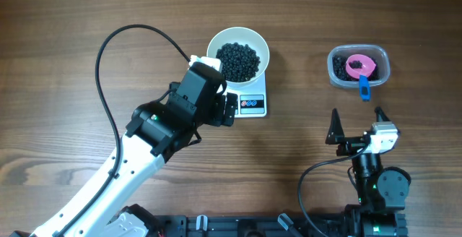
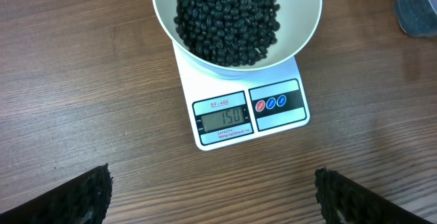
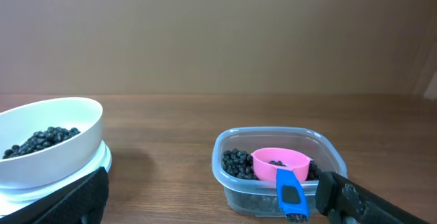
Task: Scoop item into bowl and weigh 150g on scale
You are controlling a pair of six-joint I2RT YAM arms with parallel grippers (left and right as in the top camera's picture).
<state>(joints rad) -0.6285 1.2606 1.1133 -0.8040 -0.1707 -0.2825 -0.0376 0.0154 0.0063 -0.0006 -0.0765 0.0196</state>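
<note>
Many small black pieces of the item (image 2: 229,19) fill the bowl (image 2: 302,27), which sits on the scale (image 2: 239,87). Its display (image 2: 222,118) appears to read 150, so the weighing looks met. The left jaws hang wide open and empty just in front of the scale. If a trim is needed, the pink scoop (image 1: 359,66) lies in the clear tub (image 1: 382,55), straight ahead of the right jaws. Those are also open and empty, the scoop's blue handle (image 1: 364,87) points back at them, and the right arm is nearer.

From overhead the left arm (image 1: 180,107) covers the scale's (image 1: 253,105) left half; the left wrist view cuts off the bowl's (image 2: 305,26) top and blurs the tub (image 2: 418,9) upper right.
</note>
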